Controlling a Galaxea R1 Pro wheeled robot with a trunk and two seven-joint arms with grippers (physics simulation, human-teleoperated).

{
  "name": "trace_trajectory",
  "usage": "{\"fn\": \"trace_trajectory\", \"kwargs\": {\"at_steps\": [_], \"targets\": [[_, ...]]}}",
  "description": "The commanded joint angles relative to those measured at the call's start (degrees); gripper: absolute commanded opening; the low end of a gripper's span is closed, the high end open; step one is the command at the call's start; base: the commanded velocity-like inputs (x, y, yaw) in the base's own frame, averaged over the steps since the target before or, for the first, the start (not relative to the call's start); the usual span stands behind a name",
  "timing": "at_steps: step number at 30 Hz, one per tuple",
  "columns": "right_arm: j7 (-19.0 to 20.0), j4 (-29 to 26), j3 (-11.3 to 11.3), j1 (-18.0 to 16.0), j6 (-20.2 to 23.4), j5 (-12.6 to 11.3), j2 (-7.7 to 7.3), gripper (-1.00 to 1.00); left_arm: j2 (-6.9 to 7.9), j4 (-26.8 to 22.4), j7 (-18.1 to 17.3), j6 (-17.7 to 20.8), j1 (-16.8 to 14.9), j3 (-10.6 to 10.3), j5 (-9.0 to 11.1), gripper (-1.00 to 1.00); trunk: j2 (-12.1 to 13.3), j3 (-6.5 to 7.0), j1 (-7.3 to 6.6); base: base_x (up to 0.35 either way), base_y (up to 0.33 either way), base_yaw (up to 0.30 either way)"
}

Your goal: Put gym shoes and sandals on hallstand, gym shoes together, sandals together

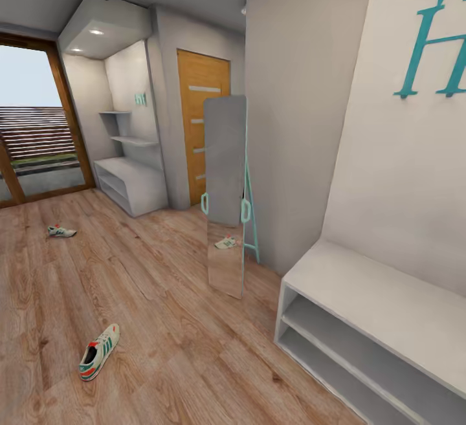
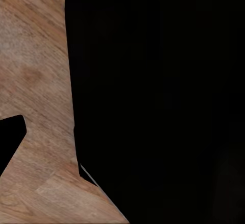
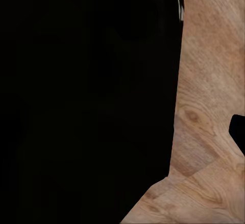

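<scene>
Both wrist cameras look down on wood-plank floor past large black shapes that block most of each picture — whether either gripper is wide or narrow cannot be told from them.

From the head camera, the corridor floor stretches ahead. The nearer sneaker lies on the planks low at the left, cream-white with green stripes and a red-orange heel, its toe pointing up and to the right. The second sneaker lies well apart from it, farther down the corridor near the glass door, resting on its sole.

The shoe rack stands at the far end against the wall — a pale low bench with two open tiers and two staggered wall shelves above it. Just beside it is an orange wooden door. A tall standing mirror with a teal frame stands in the middle of the view on the floor, and a sneaker's reflection shows in its glass. At the lower right, close to the camera, sits a plain white bench with open shelves, under a white wall bearing large teal letters.
</scene>
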Motion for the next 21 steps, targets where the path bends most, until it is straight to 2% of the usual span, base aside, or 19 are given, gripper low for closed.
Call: {"fn": "trace_trajectory", "kwargs": {"at_steps": [1, 6, 9, 12, 21], "targets": [[0.0, 0.0, 0.0, 0.0, 0.0, 0.0, 0.0, 1.0, 0.0, 0.0, 0.0, 0.0, 0.0, 0.0, 0.0, 1.0, 0.0, -0.03, 0.0, 0.0, 0.0, 0.0], [-0.1, -1.2, 0.1, -0.2, 0.1, 0.0, 1.57, 1.0, -0.17, -0.3, -0.6, -0.4, 0.0, 0.1, 0.0, 1.0, 0.0, -0.03, 0.0, 0.0, 0.0, 0.0], [-0.1, -1.2, 0.1, -0.2, 0.1, 0.0, 1.68, 1.0, -0.15, -0.3, -0.6, -0.5, 0.0, 0.1, -0.1, 1.0, 0.0, -0.03, 0.0, 0.0, 0.0, 0.0], [-0.1, -2.2, 0.1, -0.2, -0.5, 0.1, 2.65, 1.0, -0.11, -0.5, -0.6, -0.6, 0.0, 0.1, -0.1, 1.0, 0.0, -0.03, 0.0, 0.0, 0.0, 0.0], [-0.1, -3.8, 0.0, -0.2, -1.7, 0.1, 3.19, 1.0, -0.09, -0.6, -0.6, -0.7, 0.0, 0.1, -0.2, 1.0, 0.0, -0.03, 0.0, 0.0, 0.0, 0.0]]}}
